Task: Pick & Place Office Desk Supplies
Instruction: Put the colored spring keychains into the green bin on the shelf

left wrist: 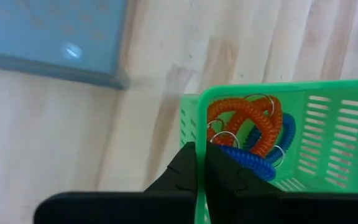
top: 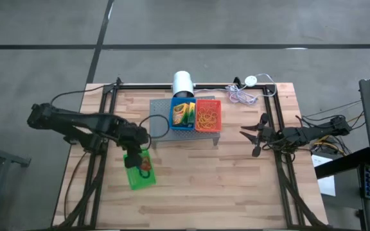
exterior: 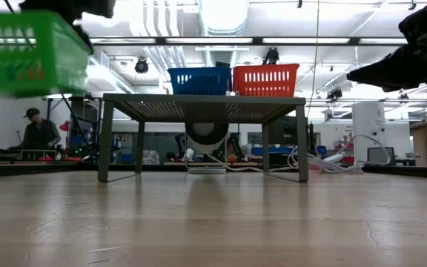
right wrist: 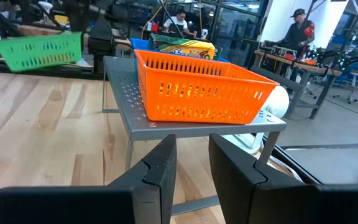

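Observation:
My left gripper (top: 135, 142) is shut on a green mesh basket (top: 140, 169) left of the grey stand (top: 186, 136). The basket hangs in the air, tilted (exterior: 28, 50). Inside it lie red and blue coil bands (left wrist: 253, 134). On the stand, a blue basket (top: 182, 115) holds the green-and-yellow crayon box (top: 184, 113), and a red basket (top: 209, 116) holds tan rubber bands (top: 207, 117). My right gripper (top: 252, 136) hovers open to the right of the stand (right wrist: 191, 165), touching nothing. My left gripper pinches the green basket's end wall at its rim (left wrist: 199, 127), one finger (left wrist: 229, 177) inside the basket and the other (left wrist: 180, 177) outside. The basket is lifted clear of the table and tilts below the fingers, with the bands still in it.
A white cylindrical device stands behind the stand, and a white cable (top: 241, 96) with a round puck lies at the far right. Bare wooden tabletop (top: 204, 183) spreads across the near half. People sit at benches in the room beyond.

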Robot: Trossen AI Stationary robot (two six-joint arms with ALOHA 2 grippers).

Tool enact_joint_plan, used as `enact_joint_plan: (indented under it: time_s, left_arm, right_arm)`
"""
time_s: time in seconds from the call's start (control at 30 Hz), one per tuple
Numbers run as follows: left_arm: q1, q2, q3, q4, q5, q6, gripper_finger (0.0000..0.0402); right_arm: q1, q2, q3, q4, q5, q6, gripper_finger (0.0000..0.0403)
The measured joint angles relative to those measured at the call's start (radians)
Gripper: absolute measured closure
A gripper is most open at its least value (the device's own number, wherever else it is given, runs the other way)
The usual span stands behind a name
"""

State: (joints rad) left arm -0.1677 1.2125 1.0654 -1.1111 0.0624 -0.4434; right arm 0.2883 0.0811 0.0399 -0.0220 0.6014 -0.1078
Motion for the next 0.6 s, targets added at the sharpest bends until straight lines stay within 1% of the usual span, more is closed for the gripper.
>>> enact_joint_plan:
  time_s: [0.13,0.3,0.5,0.6]
  left_arm:
    - [0.057,0.0,0.086,-0.076,-0.01,0.083,0.039]
    - [0.186,0.0,0.167,-0.139,-0.009,0.157,0.039]
    - [0.369,0.003,0.223,-0.162,0.066,0.345,0.039]
    - [0.454,0.018,0.261,-0.182,0.085,0.419,0.039]
  right_arm:
    - [0.0,0.0,0.0,0.0,0.0,0.0,0.0312]
    - [0.0,0.0,0.0,0.0,0.0,0.0,0.0312]
    - [0.0,0.0,0.0,0.0,0.0,0.0,0.0312]
    - [0.0,0.0,0.0,0.0,0.0,0.0,0.0312]
